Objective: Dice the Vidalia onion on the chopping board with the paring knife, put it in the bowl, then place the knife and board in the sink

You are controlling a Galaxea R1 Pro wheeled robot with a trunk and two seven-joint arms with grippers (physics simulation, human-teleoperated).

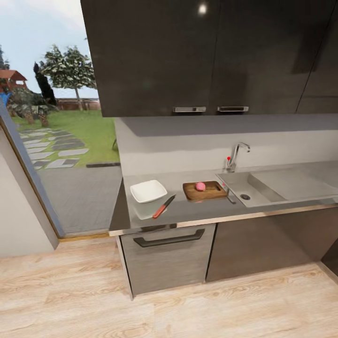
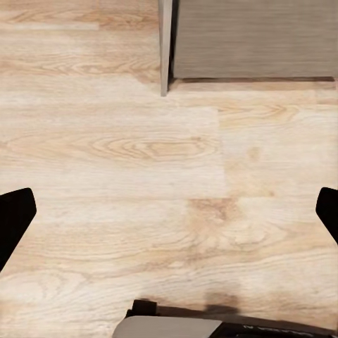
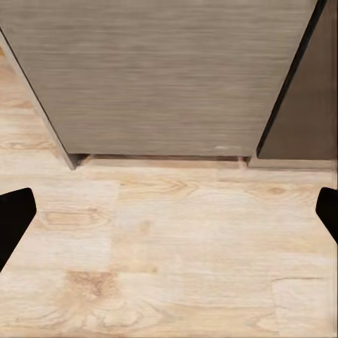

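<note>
In the head view, the dark brown chopping board point(image 1: 204, 190) lies on the grey countertop point(image 1: 188, 211) just left of the sink point(image 1: 249, 188). A small pinkish round onion point(image 1: 200, 186) rests on the board. The paring knife point(image 1: 164, 206), with its reddish handle, lies flat between the board and the white bowl point(image 1: 148, 191). The steel basin looks empty apart from its drain. Both wrist views look down at the wood floor. My left gripper point(image 2: 169, 218) and right gripper point(image 3: 169, 215) are open, black fingertips far apart with nothing between them.
A chrome faucet point(image 1: 236, 156) with a red knob stands behind the sink, and a drainboard point(image 1: 295, 180) extends to the right. Dark upper cabinets point(image 1: 206, 56) hang above. A drawer with a bar handle point(image 1: 169, 239) sits below the counter. A glass door point(image 1: 61, 141) opens left.
</note>
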